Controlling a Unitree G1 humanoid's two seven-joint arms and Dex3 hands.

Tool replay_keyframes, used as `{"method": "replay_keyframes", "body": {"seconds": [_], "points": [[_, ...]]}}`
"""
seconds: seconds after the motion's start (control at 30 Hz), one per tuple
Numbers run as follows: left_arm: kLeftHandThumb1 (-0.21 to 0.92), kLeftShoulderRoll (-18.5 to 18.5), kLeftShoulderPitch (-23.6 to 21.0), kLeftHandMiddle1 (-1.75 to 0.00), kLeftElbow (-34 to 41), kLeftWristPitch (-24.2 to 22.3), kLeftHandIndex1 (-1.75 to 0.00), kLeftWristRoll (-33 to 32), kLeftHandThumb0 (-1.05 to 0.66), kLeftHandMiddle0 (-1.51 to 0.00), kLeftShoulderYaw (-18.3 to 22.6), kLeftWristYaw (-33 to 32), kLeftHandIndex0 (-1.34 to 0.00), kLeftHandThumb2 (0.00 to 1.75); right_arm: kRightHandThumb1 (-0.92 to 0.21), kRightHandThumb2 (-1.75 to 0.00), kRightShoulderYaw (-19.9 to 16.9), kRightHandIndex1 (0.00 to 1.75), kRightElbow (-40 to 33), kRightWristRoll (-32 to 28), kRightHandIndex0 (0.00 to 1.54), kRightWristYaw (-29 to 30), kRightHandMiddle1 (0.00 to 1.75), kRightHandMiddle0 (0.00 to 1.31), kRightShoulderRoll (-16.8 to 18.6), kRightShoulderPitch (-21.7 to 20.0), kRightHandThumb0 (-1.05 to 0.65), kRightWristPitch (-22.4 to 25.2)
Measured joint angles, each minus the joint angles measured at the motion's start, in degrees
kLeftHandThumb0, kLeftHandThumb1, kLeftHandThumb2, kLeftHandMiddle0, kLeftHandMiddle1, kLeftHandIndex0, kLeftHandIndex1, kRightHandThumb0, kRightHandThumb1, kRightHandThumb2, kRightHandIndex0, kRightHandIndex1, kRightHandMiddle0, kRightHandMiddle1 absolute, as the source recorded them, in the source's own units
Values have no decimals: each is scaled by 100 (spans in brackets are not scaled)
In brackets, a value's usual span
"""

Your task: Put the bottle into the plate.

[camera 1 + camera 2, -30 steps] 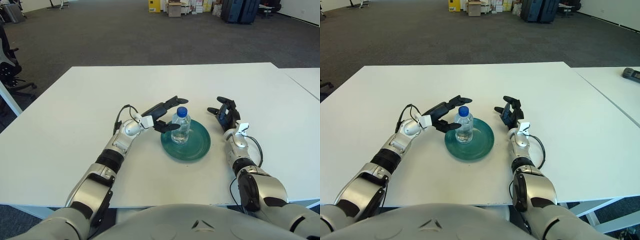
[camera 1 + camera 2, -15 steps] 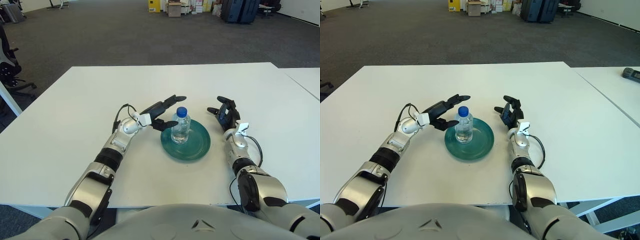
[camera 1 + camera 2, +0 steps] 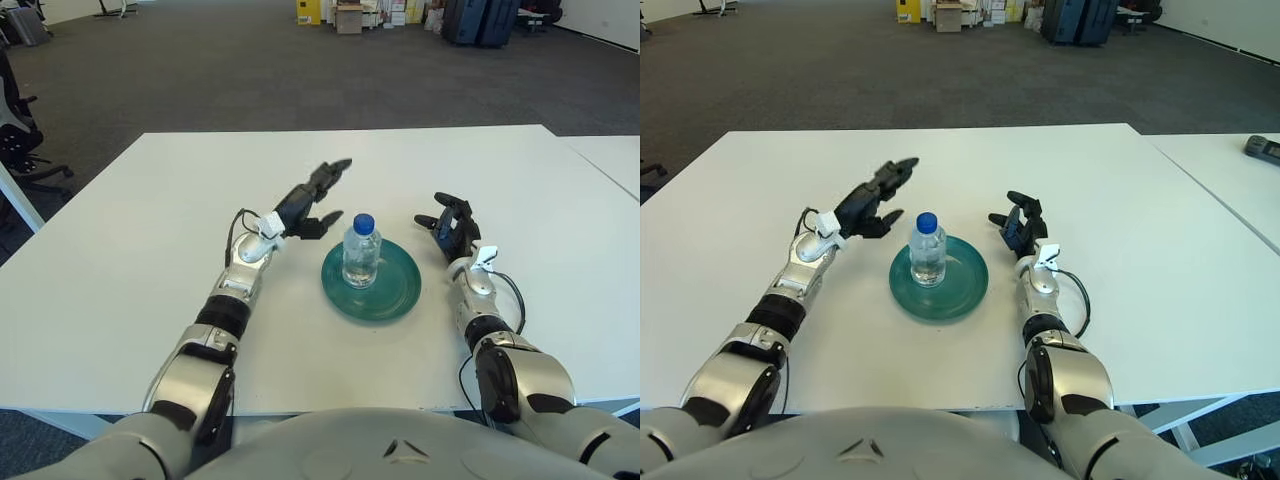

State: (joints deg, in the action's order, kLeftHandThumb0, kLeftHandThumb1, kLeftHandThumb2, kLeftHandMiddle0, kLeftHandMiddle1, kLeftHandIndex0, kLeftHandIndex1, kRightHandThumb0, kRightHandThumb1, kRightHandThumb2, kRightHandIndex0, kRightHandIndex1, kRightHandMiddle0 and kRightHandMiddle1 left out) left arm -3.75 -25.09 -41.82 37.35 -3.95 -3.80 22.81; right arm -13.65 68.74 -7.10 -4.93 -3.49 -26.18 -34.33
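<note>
Across the foreground lies a white worktop [image 3: 150,230], rectangular, with a second white surface [image 3: 610,155] abutting at the far right. Beyond it is grey carpeted floor [image 3: 230,70], with boxes and dark cases [image 3: 480,20] stacked at the far wall and an office chair [image 3: 18,140] at the left edge.

Both arms extend from the bottom of the view onto the worktop. The left forearm angles up and to the right; the right forearm runs nearly straight ahead.

A round teal plate [image 3: 398,290] sits flat on the worktop, between the two arms and roughly central.

A clear plastic water bottle [image 3: 361,254] with a blue cap stands upright inside the plate, toward its left portion. It appears nearly empty. The bottle is free-standing; neither hand touches it.

The left hand [image 3: 308,198] is raised above the worktop, up and to the left of the bottle and clear of the plate rim. Its fingers [image 3: 335,168] are spread and extended, pointing up and to the right, with the thumb set apart below. It holds nothing.

The right hand [image 3: 448,224] is just to the right of the plate, apart from the rim. Its fingers are loosely curled but parted, enclosing nothing.

A white wrist module [image 3: 486,256] with a black cable is fitted behind the right hand; a similar one sits behind the left.
</note>
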Motion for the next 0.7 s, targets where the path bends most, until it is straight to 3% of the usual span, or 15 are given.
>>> {"method": "replay_keyframes", "body": {"seconds": [0.27, 0.53, 0.63, 0.7], "points": [[92, 211, -601, -11, -1169, 347, -93, -652, -74, -35, 878, -245, 0, 74, -92, -97, -34, 85, 1, -38, 55, -119, 116, 1, -3, 0, -84, 0], [92, 406, -757, -13, -2137, 412, -99, -1100, -65, -41, 1546, -244, 0, 82, -92, -99, -53, 86, 4, -41, 55, -200, 118, 4, -23, 6, -84, -1], [92, 486, -757, -18, -2401, 412, -103, -1160, -61, -47, 1725, -292, -3, 79, -92, -99, -58, 86, 6, -42, 55, -221, 119, 5, -28, 8, -84, -1], [90, 542, -758, -37, -2541, 422, -107, -1181, -56, -45, 1854, -398, -8, 76, -92, -99, -66, 86, 6, -45, 55, -244, 119, 6, -28, 9, -84, -1]]}}
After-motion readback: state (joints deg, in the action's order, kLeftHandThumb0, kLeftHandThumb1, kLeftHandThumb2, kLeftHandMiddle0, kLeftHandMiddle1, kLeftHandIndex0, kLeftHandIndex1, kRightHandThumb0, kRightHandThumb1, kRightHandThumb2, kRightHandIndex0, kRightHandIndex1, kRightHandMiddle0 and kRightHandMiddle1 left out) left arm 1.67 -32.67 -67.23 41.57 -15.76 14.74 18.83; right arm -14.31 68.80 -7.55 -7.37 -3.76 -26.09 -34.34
